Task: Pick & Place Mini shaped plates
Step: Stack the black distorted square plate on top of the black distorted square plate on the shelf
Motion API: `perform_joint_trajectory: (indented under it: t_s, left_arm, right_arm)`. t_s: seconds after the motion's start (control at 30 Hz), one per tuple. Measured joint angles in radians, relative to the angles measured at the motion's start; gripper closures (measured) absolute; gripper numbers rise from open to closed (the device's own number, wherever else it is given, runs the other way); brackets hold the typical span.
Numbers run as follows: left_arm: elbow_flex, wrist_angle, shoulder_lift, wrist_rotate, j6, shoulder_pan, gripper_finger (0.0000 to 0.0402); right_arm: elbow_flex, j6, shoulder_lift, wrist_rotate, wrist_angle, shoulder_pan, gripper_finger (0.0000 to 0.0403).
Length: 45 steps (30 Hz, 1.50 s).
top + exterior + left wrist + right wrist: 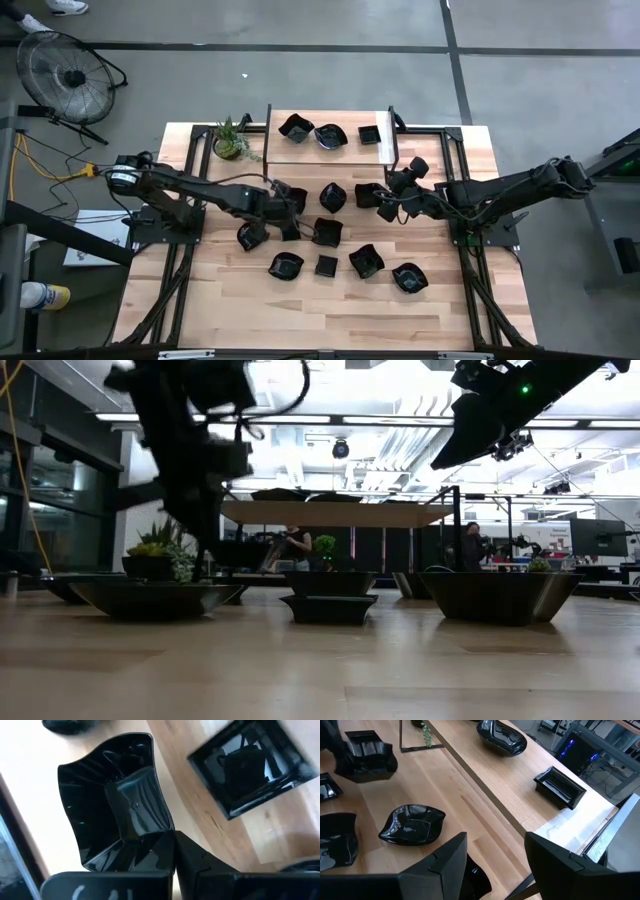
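Wooden planks make the surface (pixel 230 300), and a raised wooden shelf (pixel 330 152) stands at its far edge with three of the mini shaped plates (pixel 328 135) on it. About ten more of these glossy black dishes lie on the middle of the surface, below the shelf. A small green plant (pixel 229 140) stands near the far left corner, beside the shelf.

From the left side, the left end effector (pixel 291 203) reaches to the centre. Its fingers are closed tight on the rim of a wavy-rimmed plate (pixel 117 805), and a square plate (pixel 252 762) lies just beside it. From the right side, the right end effector (pixel 388 205) hangs above the plates near the shelf. Its fingers stand about half open and hold nothing.
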Motion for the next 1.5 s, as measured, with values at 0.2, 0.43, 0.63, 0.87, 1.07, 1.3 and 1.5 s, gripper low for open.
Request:
perform_joint_trajectory:
  t_s: [0.2,0.43,0.63,0.87,1.07,1.3,1.5]
  left_arm:
    - [0.109,-0.146,-0.003,-0.045,0.001,-0.060,0.0401]
    - [0.171,-0.193,-0.089,-0.062,0.066,-0.081,0.0401]
    - [0.171,-0.206,-0.216,-0.108,0.181,-0.079,0.0401]
    - [0.171,-0.155,-0.369,-0.089,0.420,-0.020,0.0401]
    - [0.172,-0.062,-0.420,0.040,0.669,0.172,0.0401]
    - [0.224,-0.067,-0.381,0.217,0.824,0.416,0.0401]
    - [0.295,-0.059,-0.320,0.331,0.932,0.572,0.0401]
  right_arm:
    - [0.000,0.000,0.000,-0.002,0.000,0.000,0.0208]
    - [0.000,0.000,0.000,-0.008,-0.001,0.000,0.0208]
    - [0.000,-0.005,0.000,-0.010,-0.001,0.000,0.0208]
    - [0.000,-0.008,0.000,-0.010,0.000,0.000,0.0208]
    - [0.000,-0.008,0.000,-0.010,0.006,0.000,0.0208]
    - [0.000,-0.016,0.000,-0.009,0.002,0.000,0.0208]
    - [0.000,-0.038,0.000,-0.003,0.002,0.000,0.0208]
